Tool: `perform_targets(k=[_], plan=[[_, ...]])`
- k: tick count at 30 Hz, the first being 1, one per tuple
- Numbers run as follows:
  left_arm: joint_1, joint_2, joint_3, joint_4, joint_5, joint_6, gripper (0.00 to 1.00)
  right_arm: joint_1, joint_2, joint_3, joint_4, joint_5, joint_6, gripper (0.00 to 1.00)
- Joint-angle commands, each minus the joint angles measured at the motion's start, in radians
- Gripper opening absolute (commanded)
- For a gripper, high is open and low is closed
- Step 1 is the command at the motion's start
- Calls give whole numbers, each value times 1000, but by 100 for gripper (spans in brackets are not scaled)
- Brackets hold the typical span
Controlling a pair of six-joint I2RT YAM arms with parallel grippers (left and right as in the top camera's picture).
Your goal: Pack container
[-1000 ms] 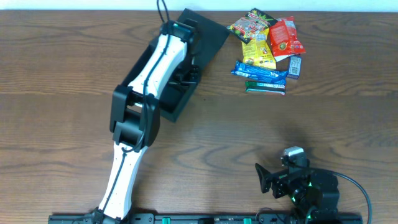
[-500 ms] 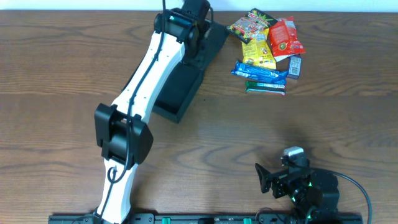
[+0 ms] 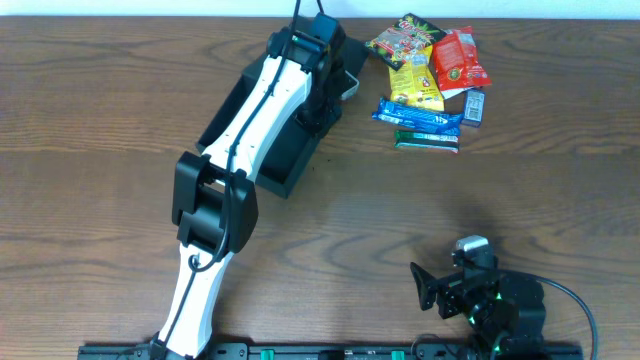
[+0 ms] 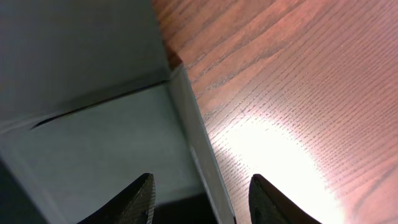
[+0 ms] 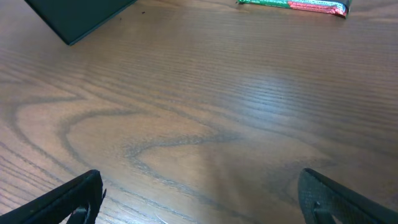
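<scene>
The dark teal-black container (image 3: 288,165) lies at an angle at the table's upper middle, and my left arm covers most of it. Its flap lid (image 3: 346,84) lies open and flat at the far right end. My left gripper (image 3: 334,78) is open there. In the left wrist view the gripper (image 4: 202,202) straddles a thin edge of the container (image 4: 194,146), one finger on each side, neither touching. My right gripper (image 3: 426,288) is open and empty low at the front right. A corner of the container shows in the right wrist view (image 5: 81,15).
A pile of snack packets (image 3: 430,70) lies right of the container: red, yellow and blue packets, with a green bar (image 3: 427,142) at the near edge. The green bar also shows in the right wrist view (image 5: 292,4). Bare wooden table (image 5: 205,124) lies under my right gripper.
My left arm reached out over the flat-lying lid, then drew back. The lid has not moved. The right arm has not moved.
</scene>
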Motion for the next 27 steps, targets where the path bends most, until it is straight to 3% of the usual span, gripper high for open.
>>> perform_targets(k=[1, 4, 7, 9, 20, 24, 27], plan=[[4, 3, -59, 4, 16, 32, 49, -7, -5, -6, -1, 0, 14, 99], [4, 3, -100, 15, 41, 31, 47, -7, -5, -6, -1, 0, 14, 99], [4, 3, -116, 24, 40, 13, 37, -7, -5, -6, -1, 0, 14, 99], [5, 3, -116, 29, 40, -45, 30, -7, -5, -6, -1, 0, 14, 99], [4, 3, -116, -7, 40, -207, 15, -7, -5, -6, -1, 0, 14, 99], [4, 3, -116, -7, 39, -310, 7, -7, -5, -6, -1, 0, 14, 99], [6, 3, -116, -7, 33, -393, 6, -7, -5, -6, -1, 0, 14, 99]])
